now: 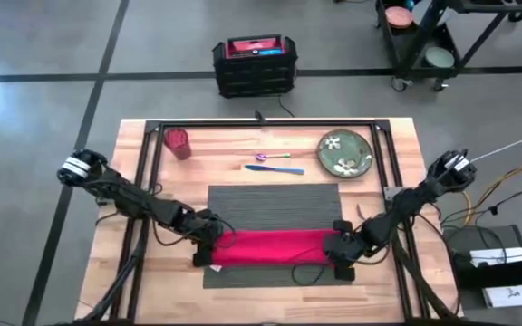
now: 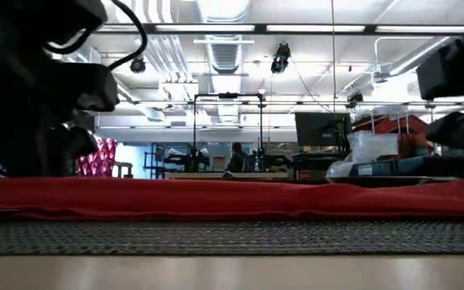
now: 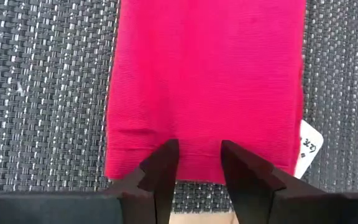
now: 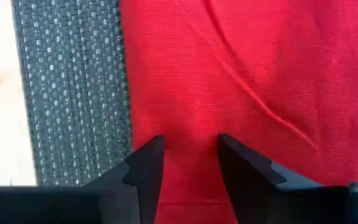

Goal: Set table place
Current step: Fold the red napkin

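In the high view, the large dark grey rectangular placemat with fine ribbed stripes [image 1: 275, 206] lies in the lower centre of the frame on the light wooden bench [image 1: 134, 272], and a long red cloth napkin [image 1: 275, 246] stretches across its lower half, running left to right. The left tool [image 1: 208, 243] sits at the napkin's left end, low-left of centre, and the right tool [image 1: 341, 250] sits at the napkin's right end, low-right of centre; both dark arms reach in from the frame's side edges. In the left wrist view the left tool [image 3: 199, 163] has its two dark fingers parted, lying over the napkin's hemmed edge with the red cloth showing in the gap between them; a small white tag [image 3: 309, 146] sticks out from the cloth's corner over the woven mat [image 3: 42, 99]. In the right wrist view the right tool [image 4: 191, 165] also stands with fingers spread apart over the red cloth [image 4: 247, 81], the grey mat [image 4: 73, 87] beside it. Toward the top of the high view, a round green plate with white flowers [image 1: 345, 152] rests at upper right, a spoon and a blue utensil [image 1: 277, 163] lie near the upper centre, and a small red cup [image 1: 178, 142] stands at upper left.
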`<state>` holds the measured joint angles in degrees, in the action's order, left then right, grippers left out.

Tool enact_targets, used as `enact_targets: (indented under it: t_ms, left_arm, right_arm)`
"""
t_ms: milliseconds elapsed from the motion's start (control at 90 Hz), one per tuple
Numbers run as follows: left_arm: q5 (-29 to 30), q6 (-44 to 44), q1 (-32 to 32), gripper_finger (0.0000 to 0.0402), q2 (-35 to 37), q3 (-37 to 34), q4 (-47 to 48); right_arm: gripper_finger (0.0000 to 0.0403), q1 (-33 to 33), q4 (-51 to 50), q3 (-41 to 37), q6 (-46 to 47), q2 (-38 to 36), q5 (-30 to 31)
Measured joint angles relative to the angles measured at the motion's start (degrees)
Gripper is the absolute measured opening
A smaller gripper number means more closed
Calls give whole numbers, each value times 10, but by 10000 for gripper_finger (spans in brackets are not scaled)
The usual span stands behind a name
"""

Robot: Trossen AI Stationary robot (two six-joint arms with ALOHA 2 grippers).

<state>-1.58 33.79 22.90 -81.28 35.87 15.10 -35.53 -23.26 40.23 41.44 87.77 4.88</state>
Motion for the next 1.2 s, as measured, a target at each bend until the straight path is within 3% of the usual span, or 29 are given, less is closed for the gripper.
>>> enact_targets:
  t_ms: [144,322,544,711,889,1200]
  left_arm:
    - [17,-9,0,114,27,53,-6]
    - [99,-83,0,114,26,113,-56]
    - [111,-156,-21,114,-68,132,-147]
    - [111,-183,-28,114,-170,132,-219]
    - [111,-180,-34,114,-239,145,-247]
    - [113,-191,-37,114,-260,151,-276]
  right_arm:
    - [127,1,-11,-1,10,-28,-14]
    - [122,1,-39,24,48,-114,-38]
    - [157,-2,-116,4,249,-206,-4]
    - [203,-14,-94,-63,398,-214,11]
    - [230,-15,40,-120,434,-194,12]
    - [208,-14,46,-132,465,-164,46]
